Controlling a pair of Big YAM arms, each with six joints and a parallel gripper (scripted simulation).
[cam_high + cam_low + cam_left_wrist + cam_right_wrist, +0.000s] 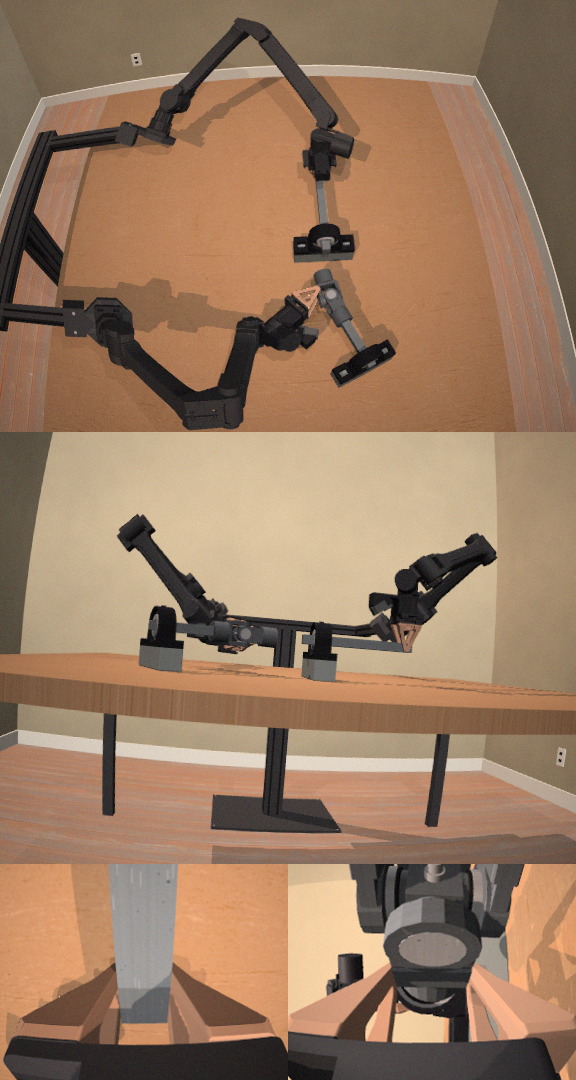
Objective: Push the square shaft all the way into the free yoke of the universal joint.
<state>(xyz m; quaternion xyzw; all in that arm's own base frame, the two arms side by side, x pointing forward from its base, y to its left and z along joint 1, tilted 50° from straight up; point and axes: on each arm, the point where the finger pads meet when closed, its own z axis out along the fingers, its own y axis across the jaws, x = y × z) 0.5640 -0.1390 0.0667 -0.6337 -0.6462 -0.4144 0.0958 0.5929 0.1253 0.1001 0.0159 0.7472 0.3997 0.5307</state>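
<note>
The grey square shaft [322, 205] runs through a black bearing block [324, 239], with its tip just showing on the block's near side. My left gripper [318, 172] is shut on the shaft's far end, as the left wrist view shows [143, 925]. The grey universal joint [330, 295] sits on a round shaft in a second bearing block [364, 362]. Its free yoke [324, 276] points towards the first block, with a gap to the shaft tip. My right gripper [310, 299] is open by the free yoke, whose blank end face fills the right wrist view [432, 937].
Both bearing blocks stand on grey bases on the wooden table [320, 657] [161, 642]. A black frame [25, 210] holding the arm bases runs along the table's left side. The table edge lies to the right of the parts.
</note>
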